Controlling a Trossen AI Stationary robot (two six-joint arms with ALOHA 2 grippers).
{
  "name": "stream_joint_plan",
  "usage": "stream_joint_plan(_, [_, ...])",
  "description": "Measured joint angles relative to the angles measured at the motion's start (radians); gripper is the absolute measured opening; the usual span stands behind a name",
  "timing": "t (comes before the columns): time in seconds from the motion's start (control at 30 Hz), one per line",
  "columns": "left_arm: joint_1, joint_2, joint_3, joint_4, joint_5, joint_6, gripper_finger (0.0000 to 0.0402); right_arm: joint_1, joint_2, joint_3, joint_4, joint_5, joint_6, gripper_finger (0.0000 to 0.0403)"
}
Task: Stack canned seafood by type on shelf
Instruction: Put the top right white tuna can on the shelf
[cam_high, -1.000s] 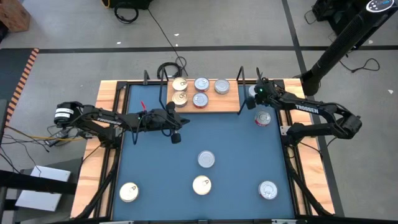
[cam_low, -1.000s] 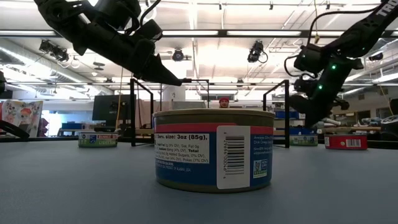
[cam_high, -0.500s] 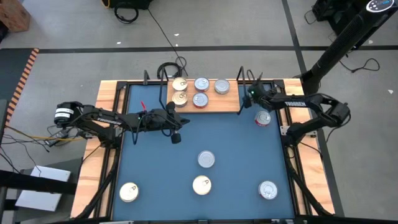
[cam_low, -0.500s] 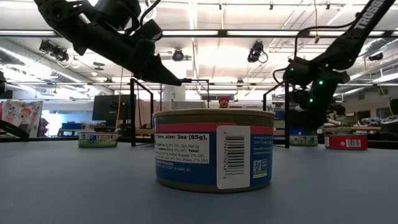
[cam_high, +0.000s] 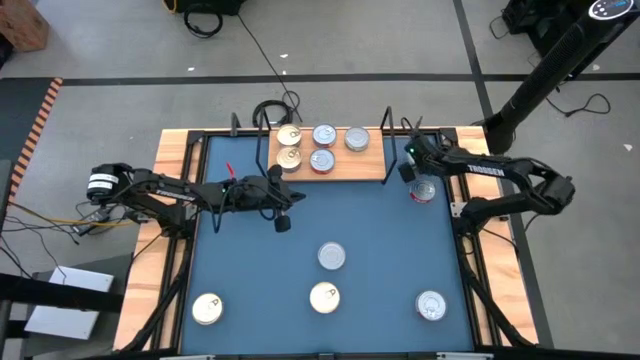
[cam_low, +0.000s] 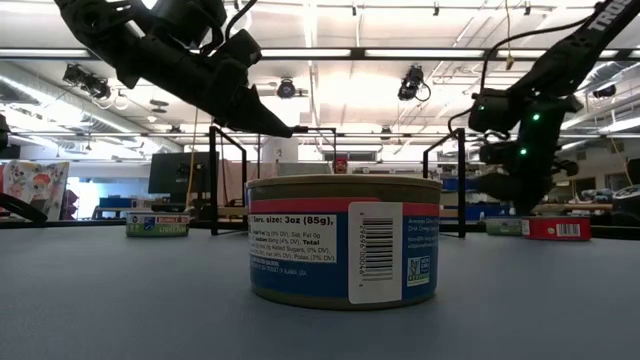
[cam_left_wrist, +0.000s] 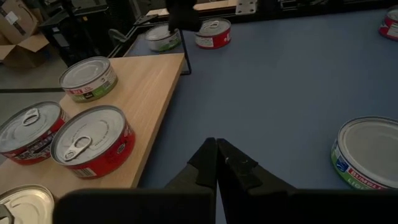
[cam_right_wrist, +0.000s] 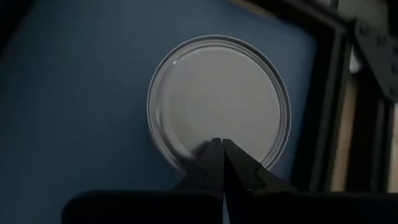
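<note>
We are holding our right hand (cam_high: 404, 170), fingers pinched together and empty, directly above a can (cam_high: 423, 189) lying right of centre, beside the shelf (cam_high: 345, 165). Our left hand (cam_high: 283, 222), also pinched together, is waiting farther off.

One camera looks straight down over the whole bench (cam_high: 380, 220), another sits level on its surface close behind a tin (cam_low: 345, 238), and each wrist camera looks past its own jaws.

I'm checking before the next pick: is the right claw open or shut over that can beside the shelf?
Shut. In its wrist view the right claw has both fingertips pressed together, empty, above the can lying flat on the table.
</note>
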Motion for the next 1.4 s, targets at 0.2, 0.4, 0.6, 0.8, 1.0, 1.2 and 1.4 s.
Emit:
stream_joint_plan(0.2, [0.0, 0.0, 0.0, 0.004, 0.0, -0.021, 0.0011, 0.013, -0.083, -0.002, -0.184, -0.063, 0.052, 0.0005])
stream_joint_plan(0.4, [0.0, 0.0, 0.0, 0.004, 0.0, -0.022, 0.0011, 0.061, -0.151, -0.004, -0.25, -0.165, 0.086, 0.0005])
stream_joint_plan(0.6, [0.0, 0.0, 0.0, 0.004, 0.0, -0.023, 0.0011, 0.149, -0.172, -0.004, -0.258, -0.274, 0.149, 0.0005])
stream_joint_plan(0.8, [0.0, 0.0, 0.0, 0.004, 0.0, -0.023, 0.0011, 0.268, -0.172, -0.002, -0.279, -0.311, 0.225, 0.0006])
stream_joint_plan(1.0, [0.0, 0.0, 0.0, 0.004, 0.0, -0.02, 0.0011, 0.391, -0.174, -0.001, -0.346, -0.324, 0.307, 0.0007])
stream_joint_plan(1.2, [0.0, 0.0, 0.0, 0.0, 0.0, -0.019, 0.0011, 0.529, -0.174, 0.0, -0.352, -0.401, 0.377, 0.0008])
stream_joint_plan(1.4, [0.0, 0.0, 0.0, 0.01, 0.0, -0.017, 0.0011, 0.646, -0.174, -0.001, -0.339, -0.433, 0.45, 0.0009])
